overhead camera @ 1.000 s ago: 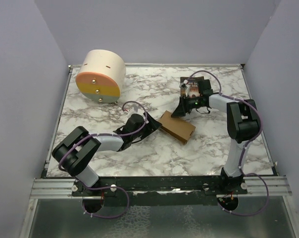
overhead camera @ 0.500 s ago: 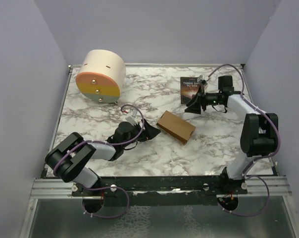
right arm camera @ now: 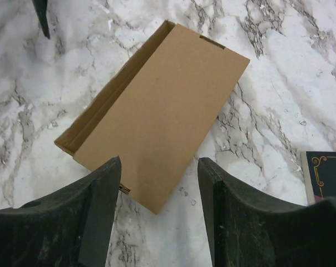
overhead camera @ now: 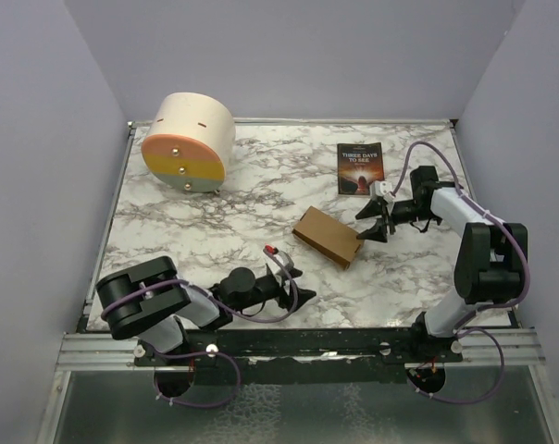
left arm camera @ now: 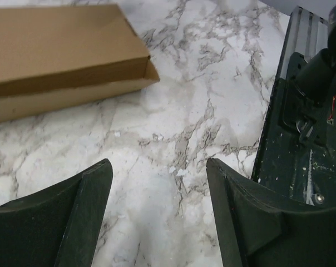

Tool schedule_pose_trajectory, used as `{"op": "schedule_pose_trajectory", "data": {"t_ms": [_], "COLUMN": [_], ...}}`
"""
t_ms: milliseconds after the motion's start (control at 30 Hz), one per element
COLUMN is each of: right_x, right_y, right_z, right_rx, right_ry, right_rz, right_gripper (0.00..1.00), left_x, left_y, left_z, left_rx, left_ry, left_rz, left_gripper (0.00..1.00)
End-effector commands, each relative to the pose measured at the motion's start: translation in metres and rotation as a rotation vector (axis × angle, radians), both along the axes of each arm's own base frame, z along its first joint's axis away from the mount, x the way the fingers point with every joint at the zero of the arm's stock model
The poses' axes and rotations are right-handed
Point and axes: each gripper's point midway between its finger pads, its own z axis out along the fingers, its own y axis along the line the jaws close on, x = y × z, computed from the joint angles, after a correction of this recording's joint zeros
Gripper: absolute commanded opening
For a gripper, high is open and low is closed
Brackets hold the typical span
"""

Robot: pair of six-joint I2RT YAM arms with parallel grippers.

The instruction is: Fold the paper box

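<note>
- In the left wrist view, the box (left arm camera: pixel 62 50) is cut off by the left edge; only one short end and parts of the long sides are seen.
- The left gripper (left arm camera: pixel 157 164) is cut by the bottom edge there, so only the tips of its fingers (left arm camera: pixel 84 217) are shown.
- In the right wrist view, the book (right arm camera: pixel 328 177) is cut by the right edge; only a corner is seen.
- A dark tip (right arm camera: pixel 41 16) at that view's top edge cannot be identified.
- The right gripper (right arm camera: pixel 159 161) is likewise cut at the bottom.
- Most of the box's inside is hidden under its top panel.
- From above, the book's small print cannot be read.
</note>
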Motion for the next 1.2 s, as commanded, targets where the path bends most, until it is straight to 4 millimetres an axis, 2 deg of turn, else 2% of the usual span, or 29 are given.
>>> {"op": "schedule_pose_trajectory", "data": {"t_ms": [0, 67, 233, 333, 433, 567, 700, 800, 1033, 1167], "right_x": [-0.002, -0.006, 0.002, 0.003, 0.0, -0.001, 0.0, -0.003, -0.011, -0.015], "right_y": [-0.013, -0.021, -0.035, -0.04, -0.046, -0.05, -0.049, -0.047, -0.041, -0.039], "right_z": [-0.018, -0.026, -0.024, -0.028, -0.042, -0.056, -0.065, -0.068, -0.07, -0.07], "right_rx": [-0.116, -0.18, -0.299, -0.337, -0.371, -0.398, -0.394, -0.372, -0.339, -0.329], "right_ry": [-0.142, -0.186, -0.274, -0.295, -0.279, -0.281, -0.259, -0.241, -0.253, -0.261], "right_rz": [0.085, 0.148, 0.211, 0.231, 0.258, 0.281, 0.276, 0.272, 0.275, 0.286], "right_gripper": [0.58, 0.58, 0.58, 0.58, 0.56, 0.51, 0.41, 0.32, 0.25, 0.23], "left_x": [0.012, 0.014, 0.016, 0.018, 0.021, 0.026, 0.03, 0.034, 0.037, 0.038], "left_y": [-0.013, -0.02, -0.034, -0.043, -0.052, -0.059, -0.064, -0.069, -0.078, -0.083], "left_z": [0.032, 0.024, 0.009, -0.001, -0.012, -0.018, -0.023, -0.029, -0.04, -0.04], "left_rx": [-0.025, 0.004, 0.048, 0.069, 0.083, 0.096, 0.11, 0.119, 0.125, 0.12], "left_ry": [-0.347, -0.356, -0.369, -0.366, -0.357, -0.362, -0.365, -0.36, -0.332, -0.325], "left_rz": [-0.003, -0.01, -0.012, -0.01, -0.008, 0.005, 0.013, 0.022, 0.028, 0.027], "left_gripper": [0.72, 0.71, 0.64, 0.54, 0.42, 0.37, 0.33, 0.24, 0.16, 0.16]}}
